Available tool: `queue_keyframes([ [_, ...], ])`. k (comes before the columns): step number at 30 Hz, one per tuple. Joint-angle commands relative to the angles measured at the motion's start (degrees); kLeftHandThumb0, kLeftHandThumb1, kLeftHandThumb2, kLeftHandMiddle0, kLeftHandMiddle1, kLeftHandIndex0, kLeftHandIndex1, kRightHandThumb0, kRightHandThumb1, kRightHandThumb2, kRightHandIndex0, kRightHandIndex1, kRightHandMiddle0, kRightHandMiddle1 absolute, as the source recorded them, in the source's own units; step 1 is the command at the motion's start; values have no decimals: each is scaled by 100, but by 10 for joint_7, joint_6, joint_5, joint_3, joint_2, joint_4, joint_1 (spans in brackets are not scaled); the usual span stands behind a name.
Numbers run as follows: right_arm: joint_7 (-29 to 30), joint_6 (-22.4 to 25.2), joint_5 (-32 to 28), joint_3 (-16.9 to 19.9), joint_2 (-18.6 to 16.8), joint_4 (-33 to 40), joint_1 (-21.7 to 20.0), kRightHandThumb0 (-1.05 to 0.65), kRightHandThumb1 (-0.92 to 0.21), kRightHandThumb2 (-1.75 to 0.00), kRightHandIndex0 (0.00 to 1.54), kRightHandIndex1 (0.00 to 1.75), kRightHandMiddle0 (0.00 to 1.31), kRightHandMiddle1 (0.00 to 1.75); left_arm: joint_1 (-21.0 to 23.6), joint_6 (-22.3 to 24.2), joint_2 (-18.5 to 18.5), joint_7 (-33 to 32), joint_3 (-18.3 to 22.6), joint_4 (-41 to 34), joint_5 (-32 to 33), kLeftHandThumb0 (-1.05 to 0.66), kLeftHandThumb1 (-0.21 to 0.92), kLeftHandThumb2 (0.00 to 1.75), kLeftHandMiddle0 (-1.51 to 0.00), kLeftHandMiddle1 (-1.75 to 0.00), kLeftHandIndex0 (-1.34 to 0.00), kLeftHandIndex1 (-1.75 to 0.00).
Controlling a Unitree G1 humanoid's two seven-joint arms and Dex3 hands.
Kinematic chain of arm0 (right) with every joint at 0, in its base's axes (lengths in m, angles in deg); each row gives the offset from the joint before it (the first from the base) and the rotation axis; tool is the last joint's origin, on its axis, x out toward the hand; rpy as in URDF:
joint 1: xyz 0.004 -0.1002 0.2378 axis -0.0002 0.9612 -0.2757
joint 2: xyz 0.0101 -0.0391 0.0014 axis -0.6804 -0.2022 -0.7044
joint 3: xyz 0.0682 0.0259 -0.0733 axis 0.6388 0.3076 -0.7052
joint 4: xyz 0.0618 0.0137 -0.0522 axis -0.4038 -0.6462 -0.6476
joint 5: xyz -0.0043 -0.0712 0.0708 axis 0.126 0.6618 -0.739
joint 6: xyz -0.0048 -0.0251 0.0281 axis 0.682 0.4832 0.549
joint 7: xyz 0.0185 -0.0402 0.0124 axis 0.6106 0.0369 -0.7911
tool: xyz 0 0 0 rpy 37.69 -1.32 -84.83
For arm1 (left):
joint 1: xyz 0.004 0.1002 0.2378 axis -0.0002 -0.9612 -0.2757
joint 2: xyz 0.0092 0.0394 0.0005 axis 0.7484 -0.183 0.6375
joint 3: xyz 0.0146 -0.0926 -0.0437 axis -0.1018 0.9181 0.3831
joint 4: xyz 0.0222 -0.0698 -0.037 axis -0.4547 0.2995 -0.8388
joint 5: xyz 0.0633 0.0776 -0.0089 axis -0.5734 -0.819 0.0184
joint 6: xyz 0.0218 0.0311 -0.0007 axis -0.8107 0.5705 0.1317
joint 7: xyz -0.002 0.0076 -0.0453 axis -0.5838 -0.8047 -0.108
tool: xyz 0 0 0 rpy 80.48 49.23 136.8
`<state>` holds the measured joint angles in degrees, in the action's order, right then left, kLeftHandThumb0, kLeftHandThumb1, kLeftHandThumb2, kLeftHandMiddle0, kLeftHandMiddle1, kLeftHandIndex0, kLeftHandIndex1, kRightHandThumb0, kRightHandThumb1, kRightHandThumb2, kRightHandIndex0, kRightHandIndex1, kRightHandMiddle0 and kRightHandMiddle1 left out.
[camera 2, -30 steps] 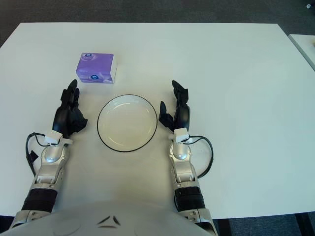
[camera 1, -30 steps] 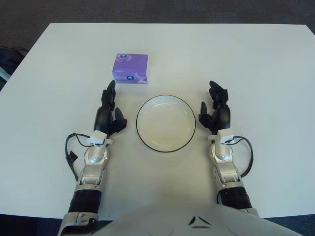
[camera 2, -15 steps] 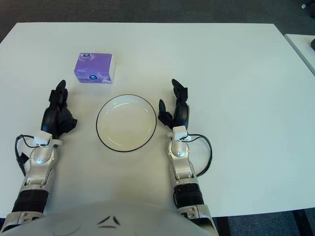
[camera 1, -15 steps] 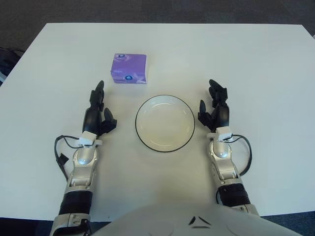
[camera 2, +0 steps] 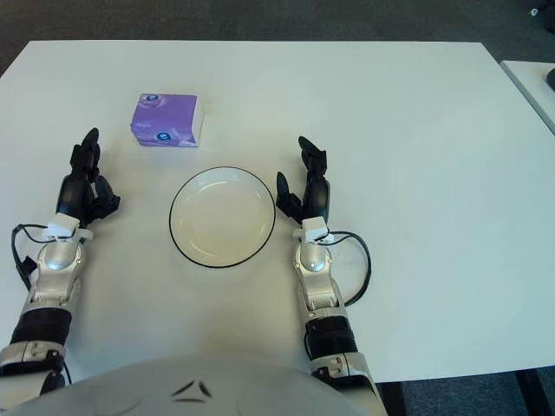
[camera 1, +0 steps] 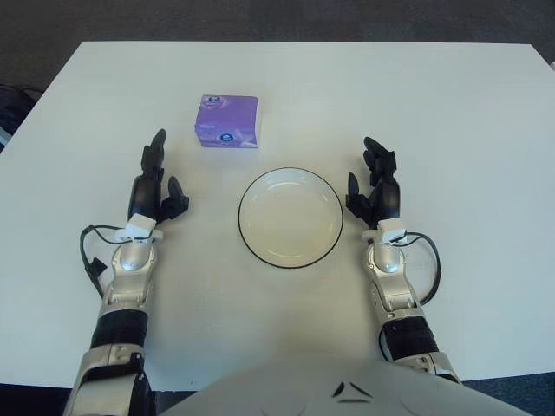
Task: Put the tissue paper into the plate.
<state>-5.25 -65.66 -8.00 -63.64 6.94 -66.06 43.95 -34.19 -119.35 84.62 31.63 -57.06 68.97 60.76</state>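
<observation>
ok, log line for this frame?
phase: pre-grasp | tissue pack: on table, untouched | plate: empty | left hand: open, near-left of pack | right hand: open, right of plate

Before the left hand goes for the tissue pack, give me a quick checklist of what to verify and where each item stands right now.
1. Tissue pack free to grab: ok, it sits alone on the table, nothing touching it.
2. Plate ready to receive: ok, it holds nothing.
3. Left hand empty and open: ok, fingers extended, holding nothing.
4. Left hand lined up with the pack: not ok, it shows to the left of the pack and nearer the robot.
5. Right hand out of the way: ok, it shows to the right of the plate's rim, open, holding nothing.
6. Route from pack to plate: ok, nothing lies between them.
</observation>
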Motion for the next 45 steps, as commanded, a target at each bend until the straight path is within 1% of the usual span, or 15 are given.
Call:
queue_keyframes([
  [1, 1, 18, -2, 3, -1, -96, 48, -65, -92, -61, 20, 55, 0, 71, 2, -32, 16, 4, 4, 29, -6, -100, 92, 104, -7, 0, 0, -23],
  [15, 10, 23, 6, -1, -1, -113, 38, -67, -92, -63, 19, 54, 0, 72, 13, -51, 25, 7, 3, 54, -1, -100, 92, 103, -6, 0, 0, -21],
  [16, 10, 24, 6, -2, -1, -114, 38, -67, -92, -63, 19, 54, 0, 72, 21, -23, 67, 32, 12, 37, 2, -100, 92, 103, -6, 0, 0, -21],
  [17, 11, 24, 6, -2, -1, -114, 37, -67, -92, -63, 19, 53, 0, 73, 27, -3, 99, 51, 19, 24, 4, -96, 92, 101, -4, 0, 0, -13],
  [18, 11, 25, 6, -2, -1, -115, 36, -67, -92, -63, 19, 53, 0, 73, 35, 12, 117, 63, 22, 13, 5, -95, 92, 101, -3, 0, 0, -11],
  [19, 11, 25, 6, -3, -1, -116, 35, -67, -92, -63, 20, 53, 0, 73, 40, 19, 126, 70, 24, 6, 5, -93, 92, 100, -2, 0, 0, -7],
  [22, 12, 26, 6, -4, 0, -119, 34, -67, -92, -63, 20, 53, 0, 74, 48, 33, 126, 76, 23, -12, 5, -89, 92, 98, -1, 0, 0, -2],
  [25, 13, 26, 5, -4, 0, -123, 31, -67, -92, -63, 20, 53, 0, 74, 45, 46, 130, 80, 23, -37, 9, -88, 92, 98, 0, 0, 0, -1],
  [27, 14, 27, 5, -4, 0, -127, 29, -67, -92, -63, 20, 53, 0, 74, 47, 62, 134, 75, 22, -86, 0, -87, 92, 98, 0, 0, 0, 0],
  [31, 16, 27, 7, -5, -1, -133, 25, -66, -92, -63, 21, 54, 0, 76, 63, 43, 147, 65, 22, -67, -17, -84, 92, 97, 0, 0, 0, 0],
  [34, 18, 28, 7, -6, -2, -136, 23, -66, -92, -62, 22, 54, 0, 77, 74, 37, 156, 59, 22, -58, -31, -81, 92, 97, 0, 0, 0, 0],
  [40, 16, 25, 3, -7, -1, -144, 19, -66, -92, -61, 21, 54, 0, 77, 98, 52, 183, 74, 29, -72, -39, -77, 92, 96, 0, 0, -1, -1],
  [43, 14, 23, 2, -9, -2, -149, 16, -66, -92, -61, 20, 54, 0, 76, 122, 95, 219, 92, 37, -112, -47, -76, 92, 97, -1, -1, -2, -2],
  [45, 14, 22, 2, -9, -3, -150, 15, -66, -92, -61, 20, 53, 0, 76, 132, 107, 226, 94, 36, -120, -51, -75, 92, 97, -2, -1, -2, -2],
])
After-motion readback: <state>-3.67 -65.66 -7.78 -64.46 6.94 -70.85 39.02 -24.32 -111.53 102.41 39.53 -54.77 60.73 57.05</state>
